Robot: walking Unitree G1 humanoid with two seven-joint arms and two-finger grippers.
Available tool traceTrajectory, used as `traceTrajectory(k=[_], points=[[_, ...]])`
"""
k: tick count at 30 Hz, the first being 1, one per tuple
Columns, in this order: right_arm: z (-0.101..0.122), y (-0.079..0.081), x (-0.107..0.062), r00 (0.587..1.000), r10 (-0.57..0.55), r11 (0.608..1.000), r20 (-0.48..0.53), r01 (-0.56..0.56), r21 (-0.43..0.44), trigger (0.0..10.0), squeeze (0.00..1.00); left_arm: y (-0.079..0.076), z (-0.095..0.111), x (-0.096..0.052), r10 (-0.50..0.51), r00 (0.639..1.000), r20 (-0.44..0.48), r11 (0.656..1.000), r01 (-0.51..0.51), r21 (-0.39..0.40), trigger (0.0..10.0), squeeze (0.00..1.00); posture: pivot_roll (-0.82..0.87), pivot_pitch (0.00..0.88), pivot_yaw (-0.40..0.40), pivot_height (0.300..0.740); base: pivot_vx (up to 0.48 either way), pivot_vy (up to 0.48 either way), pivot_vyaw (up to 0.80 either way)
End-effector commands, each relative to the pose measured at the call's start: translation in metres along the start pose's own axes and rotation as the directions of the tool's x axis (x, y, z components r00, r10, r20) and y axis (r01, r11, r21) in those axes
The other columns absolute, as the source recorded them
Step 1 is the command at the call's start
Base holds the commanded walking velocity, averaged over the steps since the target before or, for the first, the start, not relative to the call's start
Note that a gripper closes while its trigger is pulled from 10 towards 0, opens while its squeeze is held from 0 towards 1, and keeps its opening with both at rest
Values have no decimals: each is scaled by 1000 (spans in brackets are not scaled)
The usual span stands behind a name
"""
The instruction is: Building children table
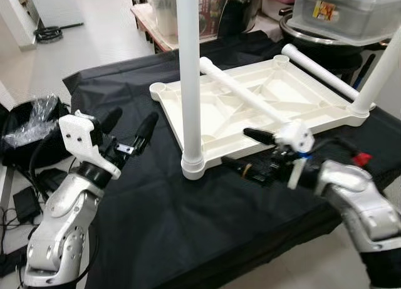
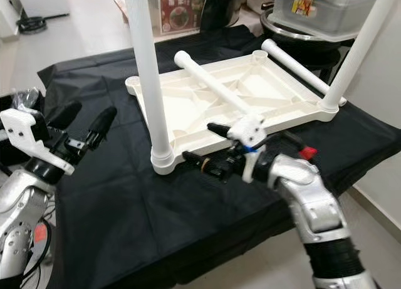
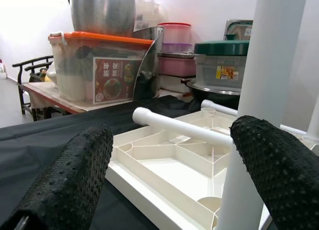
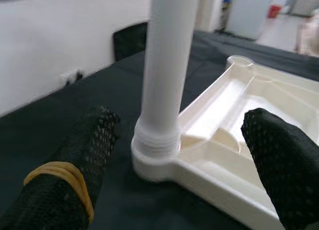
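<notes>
A white plastic tabletop (image 1: 276, 98) lies upside down on a black-covered table (image 1: 156, 207). One white leg (image 1: 189, 82) stands upright in its near left corner socket (image 4: 154, 157). A second leg (image 1: 383, 66) stands in the right corner. A loose leg (image 1: 241, 93) lies across the tabletop, and another leg (image 1: 316, 68) lies past its right edge. My left gripper (image 1: 128, 132) is open, left of the near leg and apart from it. My right gripper (image 1: 237, 147) is open at the tabletop's front edge, just right of that leg's base, with nothing between its fingers (image 4: 87, 155).
Behind the table stand a lidded plastic box (image 3: 99, 65), steel pots (image 3: 102, 10) and a clear tub (image 1: 344, 13). On the floor to the left are a black bag with crumpled plastic (image 1: 28, 129) and cables (image 1: 25, 201). The table's front edge (image 1: 250, 264) runs close to me.
</notes>
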State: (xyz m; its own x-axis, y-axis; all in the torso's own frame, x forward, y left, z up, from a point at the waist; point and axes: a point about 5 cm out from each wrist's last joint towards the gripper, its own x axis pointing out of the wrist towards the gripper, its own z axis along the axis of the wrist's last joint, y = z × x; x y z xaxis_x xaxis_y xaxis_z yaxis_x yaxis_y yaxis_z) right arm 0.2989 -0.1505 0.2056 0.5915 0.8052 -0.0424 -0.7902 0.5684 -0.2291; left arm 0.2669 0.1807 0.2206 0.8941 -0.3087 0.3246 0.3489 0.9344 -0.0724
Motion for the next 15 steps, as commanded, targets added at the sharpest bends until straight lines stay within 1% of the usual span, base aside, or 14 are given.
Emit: traceTrajectory(k=[1, 2, 3, 5, 6, 7, 10, 14, 15], points=[[-1, 8, 19, 1000, 26, 1000, 8, -26, -1, 10000, 0, 10, -4, -1, 67, 997, -28, 997, -66, 37, 10000, 0, -22, 127, 18, 740, 0, 0, 0], [-1, 10, 25, 999, 36, 999, 16, -36, 7, 10000, 0, 13, -4, -1, 80, 996, -34, 996, -78, 49, 10000, 0, -22, 127, 18, 740, 0, 0, 0], [-1, 10, 25, 999, 36, 999, 16, -36, 7, 10000, 0, 13, -4, -1, 80, 996, -34, 996, -78, 49, 10000, 0, -22, 127, 18, 740, 0, 0, 0], [2, 19, 34, 993, 107, 994, 51, -109, 21, 10000, 0, 15, -4, -4, 91, 995, -35, 995, -89, 43, 10000, 0, -19, 130, 17, 740, 0, 0, 0], [2, 19, 34, 993, 107, 994, 51, -109, 21, 10000, 0, 15, -4, -4, 91, 995, -35, 995, -89, 43, 10000, 0, -19, 130, 17, 740, 0, 0, 0], [3, 20, 39, 991, 122, 992, 62, -124, 26, 10000, 0, 15, -5, -6, 90, 995, -39, 995, -88, 42, 10000, 0, -11, 134, 8, 740, 0, 0, 0], [-1, 11, 53, 997, 71, 997, 38, -71, 10, 10000, 0, 8, -11, -12, 78, 995, -64, 996, -75, 48, 10000, 0, -2, 138, -6, 740, 0, 0, 0], [0, 7, 55, 998, 43, 999, 41, -43, 14, 10000, 0, 5, -12, -14, 76, 995, -68, 997, -74, 35, 10000, 0, -1, 144, -12, 740, 0, 0, 0], [1, 4, 57, 999, 14, 1000, 36, -15, 10, 10000, 0, 2, -13, -15, 74, 995, -70, 997, -72, 33, 10000, 0, -3, 152, -16, 740, 0, 0, 0]])
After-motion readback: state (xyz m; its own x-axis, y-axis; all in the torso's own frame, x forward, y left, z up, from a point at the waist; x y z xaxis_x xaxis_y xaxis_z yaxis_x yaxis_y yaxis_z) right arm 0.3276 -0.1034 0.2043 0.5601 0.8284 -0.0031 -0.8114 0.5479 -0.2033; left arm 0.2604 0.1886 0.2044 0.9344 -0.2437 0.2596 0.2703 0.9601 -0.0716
